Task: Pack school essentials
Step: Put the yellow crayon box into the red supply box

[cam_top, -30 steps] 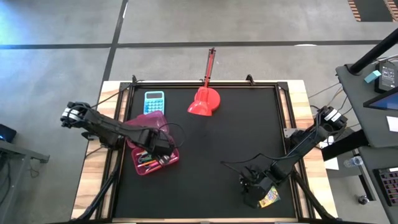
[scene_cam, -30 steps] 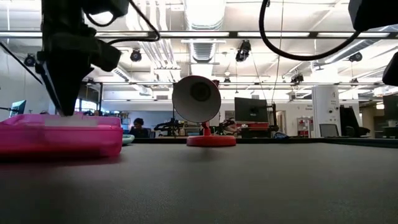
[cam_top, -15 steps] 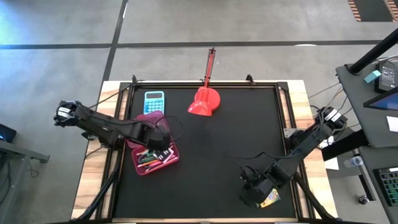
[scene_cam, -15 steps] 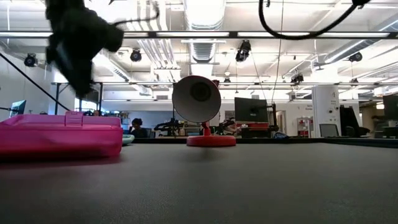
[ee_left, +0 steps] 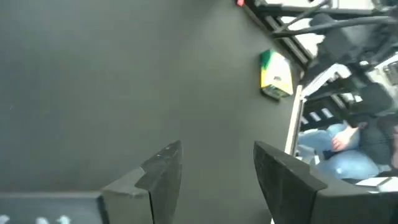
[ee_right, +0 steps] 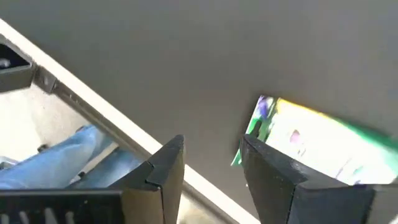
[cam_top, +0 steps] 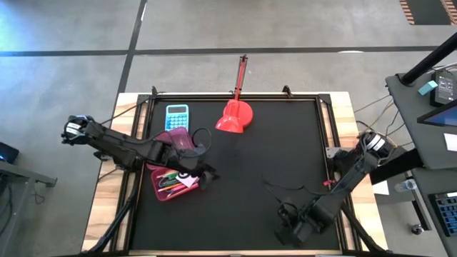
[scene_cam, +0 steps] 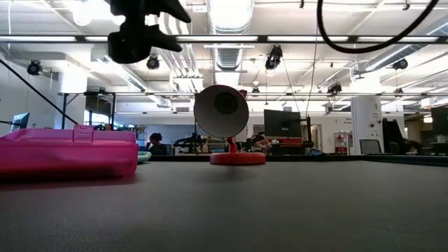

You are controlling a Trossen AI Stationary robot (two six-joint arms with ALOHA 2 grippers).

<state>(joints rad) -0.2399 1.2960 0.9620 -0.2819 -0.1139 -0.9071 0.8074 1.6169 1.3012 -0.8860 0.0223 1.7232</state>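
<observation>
The open pink case (cam_top: 171, 184) lies at the table's left side, with coloured pencils and a small white square (cam_top: 188, 182) inside it. My left gripper (ee_left: 214, 162) is open and empty, raised above the case's right edge (cam_top: 203, 171). The green-yellow crayon box (ee_right: 311, 140) lies flat on the table near the near right corner, and it also shows in the left wrist view (ee_left: 275, 74). My right gripper (ee_right: 211, 155) is open and hangs low over that box, with the box just past one fingertip. In the high view the right gripper (cam_top: 298, 228) hides the box.
A light-blue calculator (cam_top: 177, 116) lies beyond the case. A red scoop-shaped thing (cam_top: 235, 118) stands at the far edge, its long handle (cam_top: 242, 75) reaching off the table. The table's metal rail (ee_right: 93, 106) runs close to my right gripper. A person's jeans (ee_right: 81, 155) show beyond it.
My left gripper has risen out of the pink case and moved toward the table's right. My right gripper has moved toward the near edge and now covers the crayon box in the high view.
</observation>
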